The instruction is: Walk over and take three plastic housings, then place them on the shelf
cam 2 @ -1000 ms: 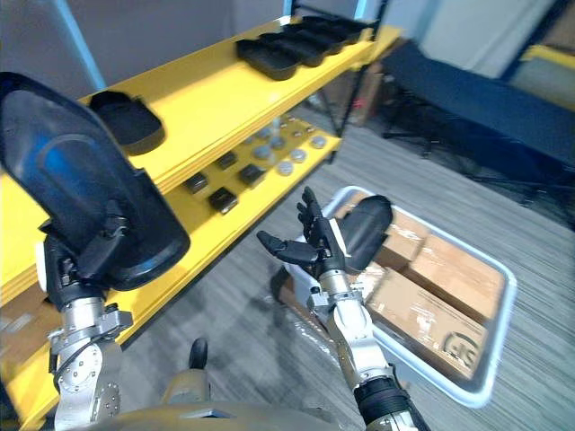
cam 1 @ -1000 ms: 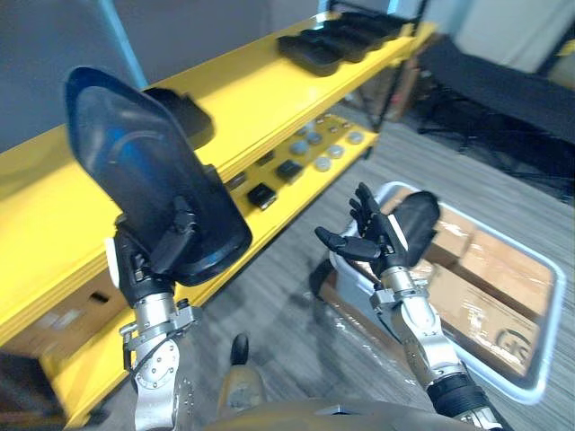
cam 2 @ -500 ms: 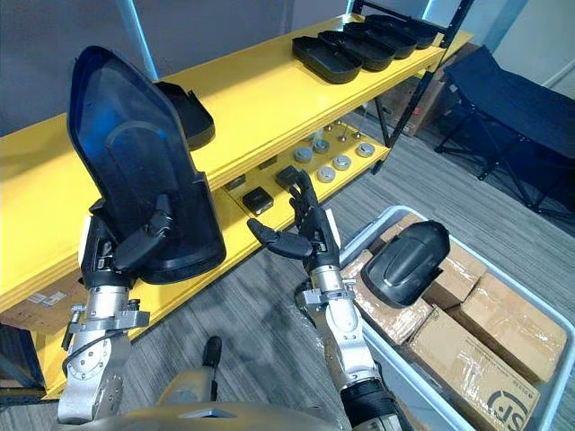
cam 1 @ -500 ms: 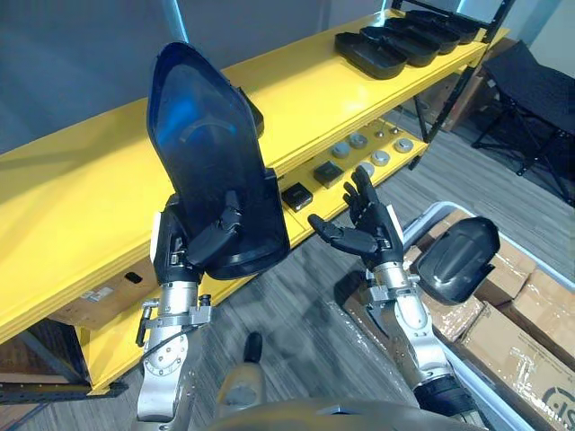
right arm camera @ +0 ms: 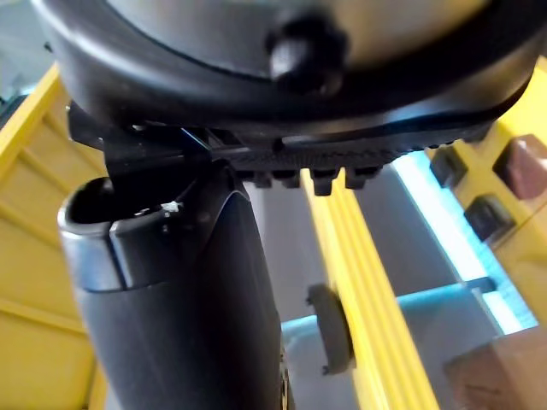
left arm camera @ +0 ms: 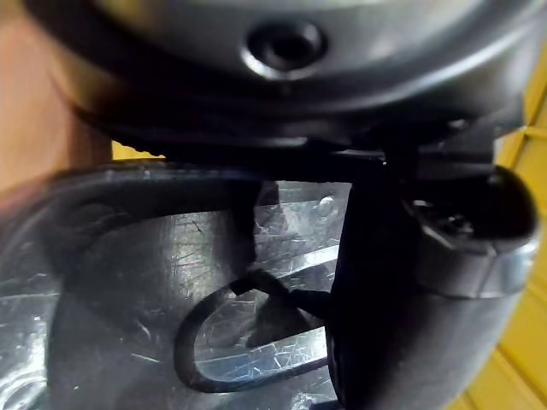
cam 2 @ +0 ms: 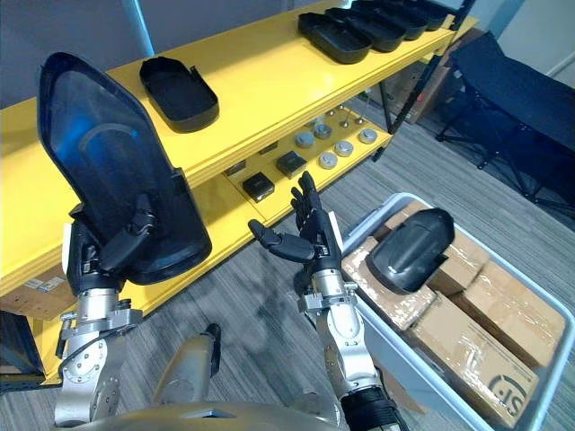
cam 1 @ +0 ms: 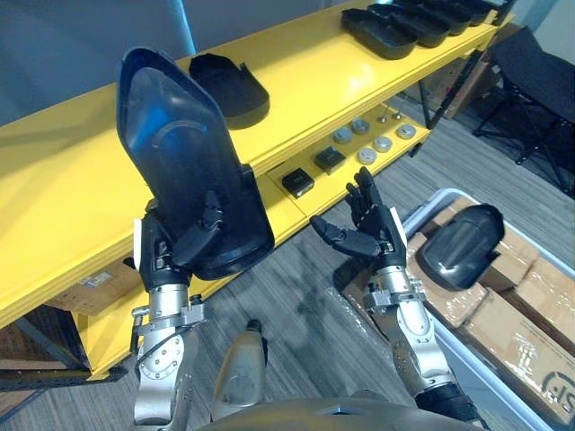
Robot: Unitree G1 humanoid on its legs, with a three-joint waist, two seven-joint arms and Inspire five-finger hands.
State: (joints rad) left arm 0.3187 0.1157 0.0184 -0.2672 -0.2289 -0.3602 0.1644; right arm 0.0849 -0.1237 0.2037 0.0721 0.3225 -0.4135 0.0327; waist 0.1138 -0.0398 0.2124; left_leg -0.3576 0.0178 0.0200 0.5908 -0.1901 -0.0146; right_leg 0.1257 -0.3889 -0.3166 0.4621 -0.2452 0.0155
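Though looking bulky, probably weighing little and staying stiff: gripping a large dark glossy teardrop-shaped plastic housing (cam 1: 184,162) nearly upright in the left hand (cam 1: 175,256), fingers (cam 1: 205,223) clenching over its lower rim, hollow side facing the head camera. Likely being slick on that shiny skin, so better pinching across the rim and wall than pressing on the smooth back. Being a thin shell, probably scuffing or cracking if dropped on an edge.

Holding it up in front of the long yellow top shelf board (cam 1: 81,180), not yet resting on it; not telling whether it is over the board's edge. Hovering the right hand (cam 1: 367,238) palm-inward beside it, fingers spread and released, grasping nothing, above the grey striped floor (cam 1: 296,287).

Seeing one similar black housing (cam 1: 231,85) lying hollow-up on the board and a row of further black housings (cam 1: 409,22) at the far end, with a wide bare yellow stretch between them for setting down. Below, showing a lower yellow shelf (cam 1: 296,202) carrying small black blocks and grey discs. To the right, showing a pale-rimmed bin (cam 1: 429,202) with another dark housing (cam 1: 463,247) lying on brown cardboard boxes (cam 1: 530,287).
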